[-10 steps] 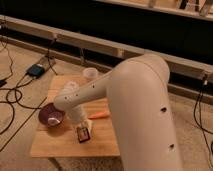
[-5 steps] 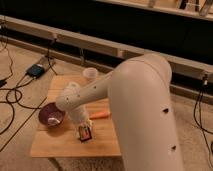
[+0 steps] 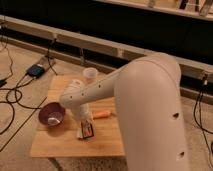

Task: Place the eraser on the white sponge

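Note:
The eraser (image 3: 88, 131), a small black block with red-orange edging, is on the wooden table (image 3: 60, 145) near its middle front. The white sponge (image 3: 79, 134) shows only as an off-white strip at the eraser's left edge; the eraser seems to rest partly on it. My gripper (image 3: 85, 123) hangs straight down from the big white arm (image 3: 145, 100), right above the eraser and touching or nearly touching it. The arm hides the space behind it.
A purple bowl (image 3: 51, 114) sits left of the gripper. An orange carrot (image 3: 101, 114) lies just right of it. A white plastic cup (image 3: 90, 75) stands at the table's back edge. Cables and a small box (image 3: 36, 70) lie on the floor to the left.
The gripper and the eraser have shifted very slightly to the right. Bowl, carrot and cup have not moved.

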`<state>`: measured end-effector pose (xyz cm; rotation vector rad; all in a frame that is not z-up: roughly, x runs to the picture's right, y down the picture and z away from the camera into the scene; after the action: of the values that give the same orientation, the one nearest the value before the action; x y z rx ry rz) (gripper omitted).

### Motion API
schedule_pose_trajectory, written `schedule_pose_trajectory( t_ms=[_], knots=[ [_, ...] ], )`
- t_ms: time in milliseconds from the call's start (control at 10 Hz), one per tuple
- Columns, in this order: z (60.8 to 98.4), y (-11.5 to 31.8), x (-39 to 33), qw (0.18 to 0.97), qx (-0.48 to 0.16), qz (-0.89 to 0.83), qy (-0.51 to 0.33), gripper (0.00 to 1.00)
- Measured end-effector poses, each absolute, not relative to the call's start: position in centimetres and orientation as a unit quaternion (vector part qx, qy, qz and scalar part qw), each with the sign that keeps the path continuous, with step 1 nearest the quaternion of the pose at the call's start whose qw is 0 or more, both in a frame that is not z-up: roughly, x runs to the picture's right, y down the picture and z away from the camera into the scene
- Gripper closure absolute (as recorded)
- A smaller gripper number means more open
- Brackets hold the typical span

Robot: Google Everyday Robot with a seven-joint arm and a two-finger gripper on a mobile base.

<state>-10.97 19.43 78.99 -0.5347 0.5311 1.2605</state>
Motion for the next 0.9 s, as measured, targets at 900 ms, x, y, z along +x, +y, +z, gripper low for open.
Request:
schedule_pose_trajectory(
  t_ms=[900],
  knots=[
    [77.8, 17.9, -10.3, 0.735, -0.229, 0.595, 0.232, 0.20]
  ],
)
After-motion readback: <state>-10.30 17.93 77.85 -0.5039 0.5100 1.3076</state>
